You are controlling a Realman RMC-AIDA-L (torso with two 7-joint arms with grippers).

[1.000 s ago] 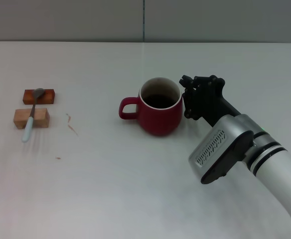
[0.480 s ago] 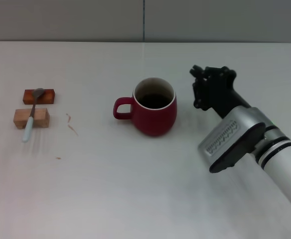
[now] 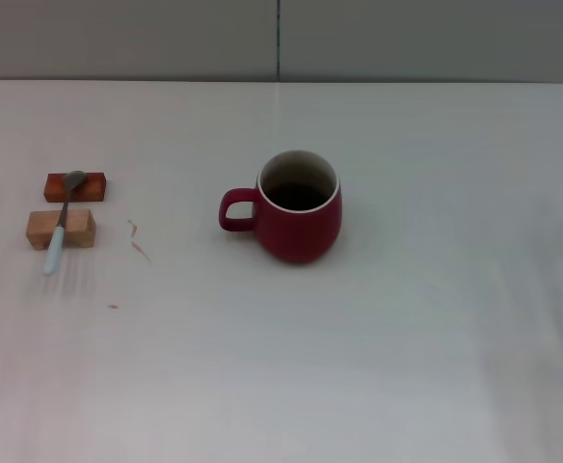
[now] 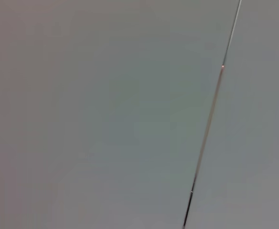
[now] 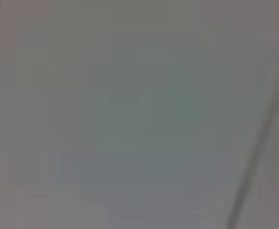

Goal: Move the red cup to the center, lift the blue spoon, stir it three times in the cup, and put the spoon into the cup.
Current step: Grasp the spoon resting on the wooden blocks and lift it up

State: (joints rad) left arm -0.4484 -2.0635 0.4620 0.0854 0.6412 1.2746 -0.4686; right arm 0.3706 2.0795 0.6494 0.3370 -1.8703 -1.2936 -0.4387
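From the head camera we see the red cup (image 3: pixel 299 218) standing upright near the middle of the white table (image 3: pixel 388 367), its loop handle turned toward the table's left edge and its dark inside showing under the pale rim. Nothing touches it. Well apart from it, close to the left edge, the blue spoon (image 3: pixel 62 223) lies across two small wooden blocks: its grey bowl rests on the reddish-brown block (image 3: pixel 75 187), which sits farther back, and its pale handle crosses the lighter block (image 3: pixel 61 230), with the handle's tip reaching down past that block toward the front edge. A few small reddish marks (image 3: pixel 139 241) sit on the table just beside the blocks, on the cup's side. Neither arm nor gripper appears here, so we cannot tell how their fingers stand.

From the left wrist camera we see only a plain grey wall (image 4: pixel 106 114) with a thin dark seam (image 4: pixel 211 114) running across it.

From the right wrist camera we see a similar blank grey surface.
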